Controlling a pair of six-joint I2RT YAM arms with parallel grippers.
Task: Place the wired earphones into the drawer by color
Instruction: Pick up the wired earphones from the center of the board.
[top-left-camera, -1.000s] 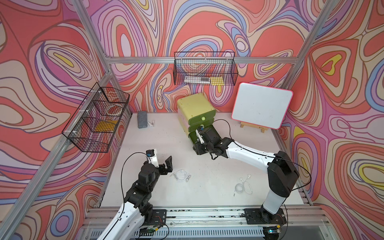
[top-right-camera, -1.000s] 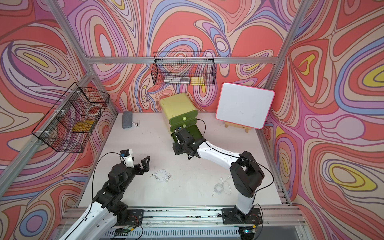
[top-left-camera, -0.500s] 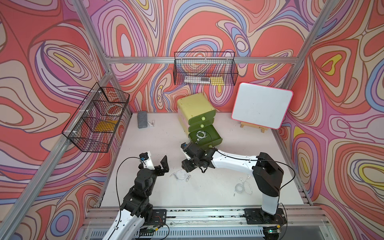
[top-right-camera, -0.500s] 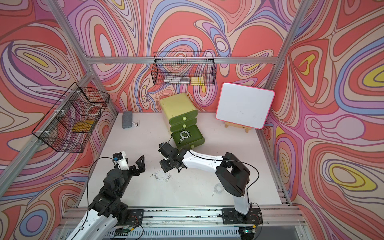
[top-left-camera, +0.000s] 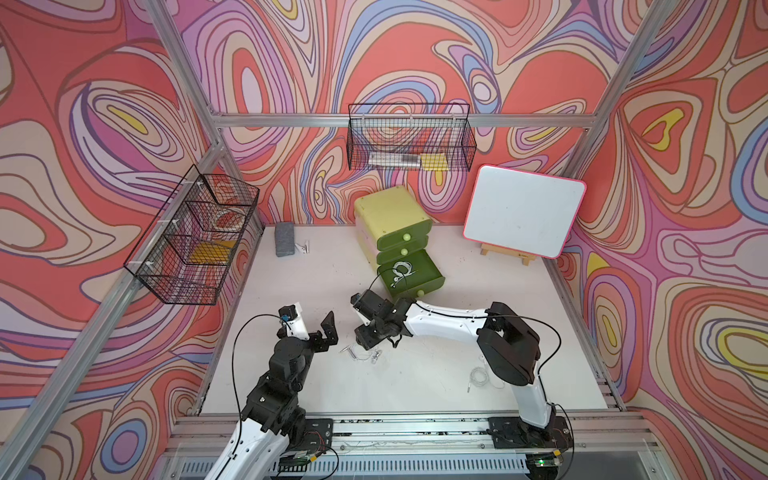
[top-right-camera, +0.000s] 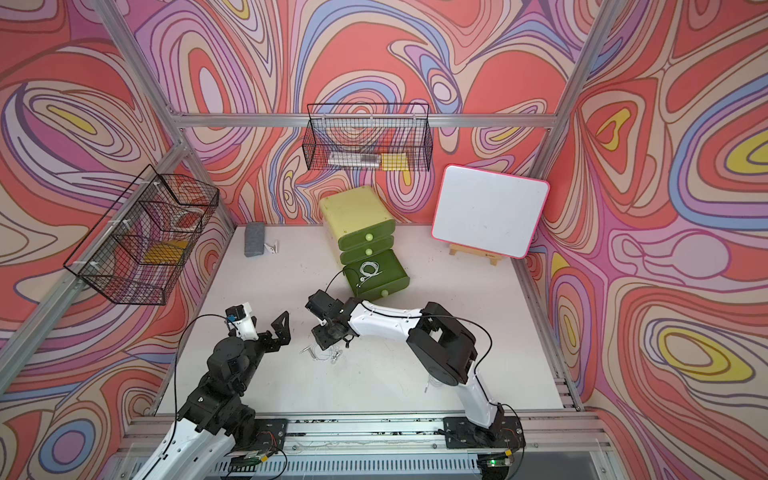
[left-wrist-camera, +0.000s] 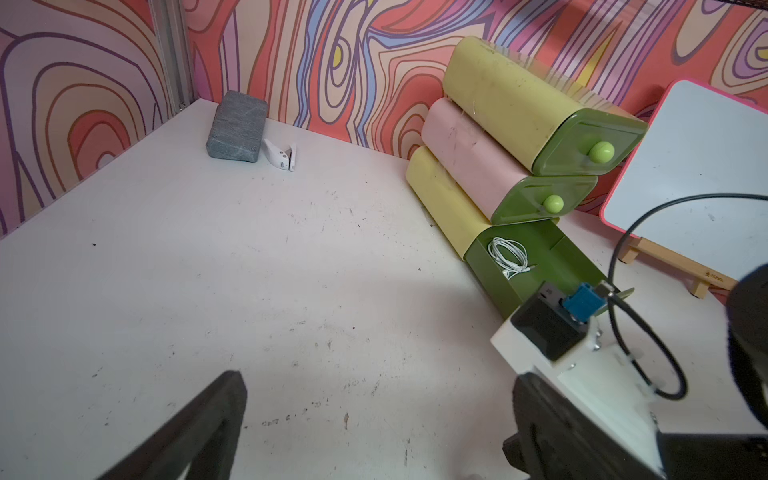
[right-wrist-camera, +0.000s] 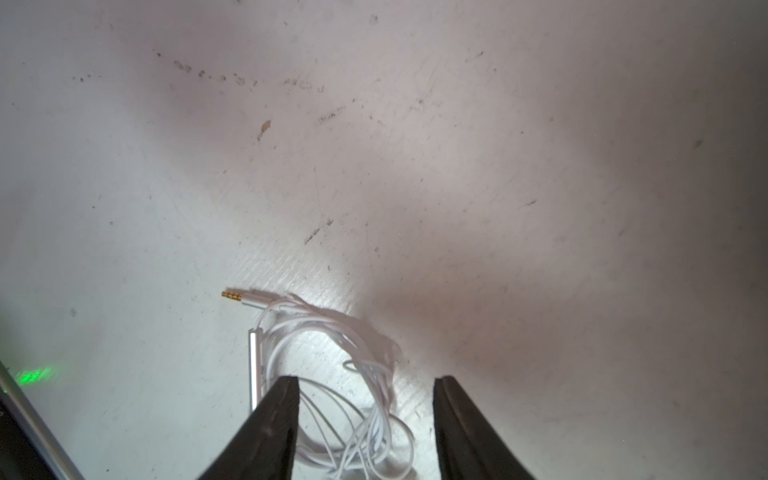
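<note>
The right gripper (right-wrist-camera: 365, 380) hovers, jaws apart, over white earphones (right-wrist-camera: 332, 336) toward the front edge of the table (right-wrist-camera: 457, 145); the left gripper (left-wrist-camera: 376, 376) gapes wide, empty.

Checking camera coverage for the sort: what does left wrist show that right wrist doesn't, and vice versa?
Left wrist only: the drawer stack, its open bottom drawer with one white earphone set inside, the grey block, white clip and whiteboard.
Right wrist only: a second white earphone set lying on the table, gold plug showing, with the right gripper fingers apart on either side of the coil.
Shared: just the scuffed white table; neither shows the other's earphones.
</note>
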